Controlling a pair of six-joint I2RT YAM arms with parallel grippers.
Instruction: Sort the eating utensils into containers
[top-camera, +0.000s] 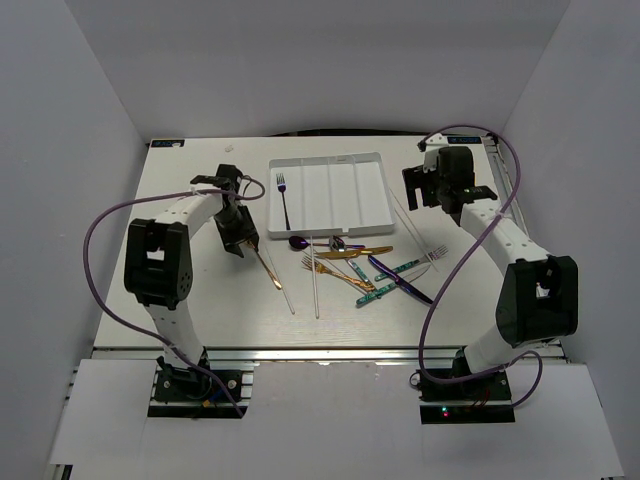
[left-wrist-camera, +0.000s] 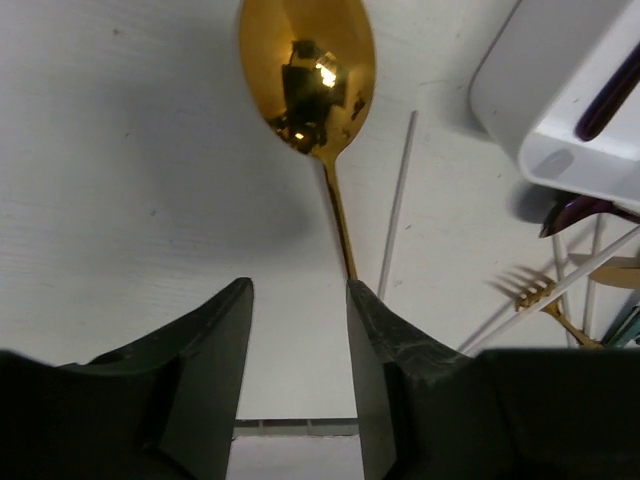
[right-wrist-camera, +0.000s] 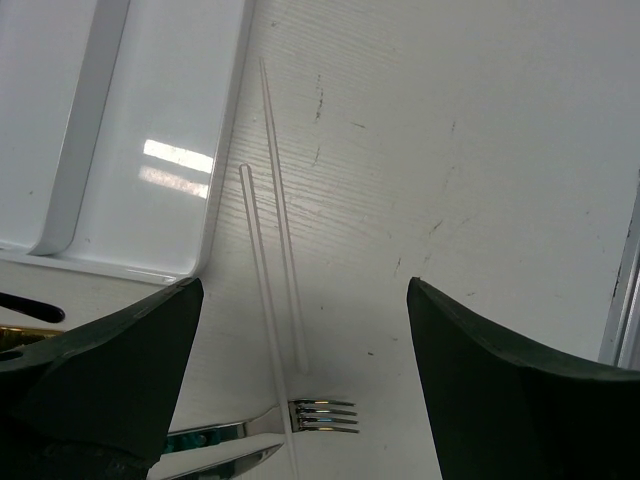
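**Left pincer spread at the gold spoon's handle, right pincer wide over the chopsticks**

We see the left gripper (left-wrist-camera: 298, 300) low over the table (top-camera: 340, 325), just off the near left corner of the white tray (top-camera: 345, 195). Its fingers stand apart with bare table showing between them. The gold spoon (left-wrist-camera: 305, 75) points away from it, bowl outward. The thin handle runs back to the inner edge of one finger (left-wrist-camera: 375, 330), and we cannot tell whether the two touch. A white chopstick (left-wrist-camera: 398, 190) lies just beside the handle, almost parallel to it.

The right gripper (right-wrist-camera: 303, 290) hangs beyond the tray's right side with its fingers spread wide and nothing between them. Below it two white chopsticks (right-wrist-camera: 283, 230) lie side by side on the table, close along the tray's right wall. At their near ends is the head of a silver fork (right-wrist-camera: 325, 413).

One utensil is in the tray: a purple fork (top-camera: 283, 200), lying lengthwise in the leftmost compartment. The other three compartments show only white plastic.

The rest lie on the table in a loose cluster by the tray's near edge. Among them are a purple spoon (top-camera: 298, 242), a gold knife (top-camera: 355, 252), a gold fork (left-wrist-camera: 535, 292), a purple knife (top-camera: 400, 280) and two teal-handled pieces (top-camera: 375, 293), several crossing one another.
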